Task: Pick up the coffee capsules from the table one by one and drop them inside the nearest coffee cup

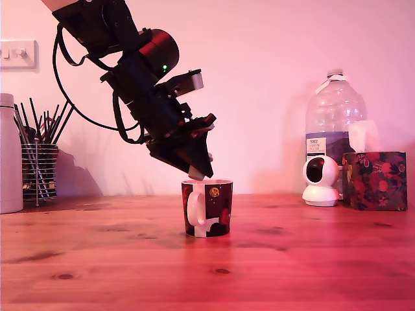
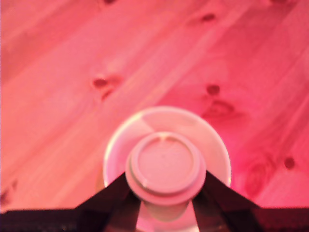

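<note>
Black two-fingered gripper (image 1: 198, 170) clamped on a small pale round coffee capsule (image 1: 197, 172), held at the fingertips just above the white rim of the dark ceramic coffee cup (image 1: 208, 208). In the wrist view, dark fingers (image 2: 113, 193) pressed against either side of the capsule (image 2: 164, 166), its flat circular lid facing the camera, with the round open mouth of the cup (image 2: 212, 140) directly beneath and ringing it. Arm slanting down from the exterior view's upper left, black cables looped along it, a small green light lit on its round black joint (image 1: 159, 52). Cup standing upright near the middle of the reddish-brown pine table (image 1: 311, 259), white handle turned toward the camera, red and gold round motifs on its side. Well apart at the exterior view's left: a wire holder of black sticks (image 1: 39, 165) beside a white cylindrical container (image 1: 10, 155). At the exterior view's right, near the wall: a small white round camera (image 1: 321, 180), a large clear plastic water bottle (image 1: 334, 120) behind it, and a dark floral tissue box (image 1: 375, 178) with a white tissue sticking up. A white wall switch (image 1: 18, 54) high at the left.
</note>
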